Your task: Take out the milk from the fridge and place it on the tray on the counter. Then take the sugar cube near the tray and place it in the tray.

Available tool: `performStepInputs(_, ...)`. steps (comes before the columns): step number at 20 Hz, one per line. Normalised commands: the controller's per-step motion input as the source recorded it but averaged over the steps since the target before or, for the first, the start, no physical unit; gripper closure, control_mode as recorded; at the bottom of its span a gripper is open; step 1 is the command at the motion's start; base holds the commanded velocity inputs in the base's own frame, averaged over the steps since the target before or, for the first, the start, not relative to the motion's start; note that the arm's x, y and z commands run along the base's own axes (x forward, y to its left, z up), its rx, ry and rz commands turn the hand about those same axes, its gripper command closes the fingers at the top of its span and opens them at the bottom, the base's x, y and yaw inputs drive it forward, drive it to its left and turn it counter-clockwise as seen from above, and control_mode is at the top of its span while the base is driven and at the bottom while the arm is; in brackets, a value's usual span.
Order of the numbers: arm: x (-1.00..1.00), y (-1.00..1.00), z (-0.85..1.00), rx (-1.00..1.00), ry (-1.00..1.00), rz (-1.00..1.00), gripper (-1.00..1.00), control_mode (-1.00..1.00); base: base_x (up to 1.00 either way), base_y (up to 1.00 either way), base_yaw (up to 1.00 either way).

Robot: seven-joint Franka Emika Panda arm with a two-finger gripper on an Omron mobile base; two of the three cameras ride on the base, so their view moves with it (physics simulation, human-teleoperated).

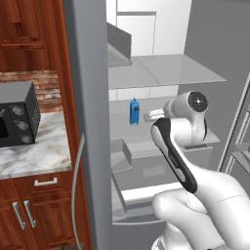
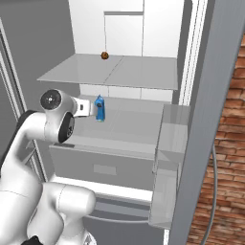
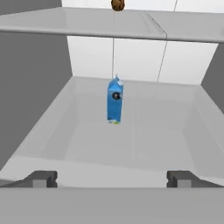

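One milk (image 3: 115, 101) upright, gable up, on fridge (image 2: 134, 122) shelf; gripper (image 3: 112, 178) wide, empty.

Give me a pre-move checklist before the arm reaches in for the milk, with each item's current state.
1. Fridge door open, shelf reachable: ok.
2. Milk upright on the middle shelf: ok.
3. Gripper open, fingers spread wider than the carton: ok.
4. Carton roughly centred between the fingertips in the hand view: ok.
5. Fingers around the carton: not ok, it stands well ahead of them.
6. Small brown object on the upper shelf, away from the path: ok.
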Motion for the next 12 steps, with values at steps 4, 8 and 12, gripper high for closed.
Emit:
performStepInputs(4, 0.46, 0.13, -0.12, 0.00, -0.05, 0.00, -1.00, -1.00, 0.00, 0.00, 0.00)
performStepInputs(8, 0.40, 0.02, -0.13, 0.00, -0.01, 0.00, -1.00, -1.00, 0.00, 0.00, 0.00)
performStepInputs(12, 0.20, 0.00, -0.06, 0.00, 0.00, 0.00, -1.00, -1.00, 0.00, 0.00, 0.00)
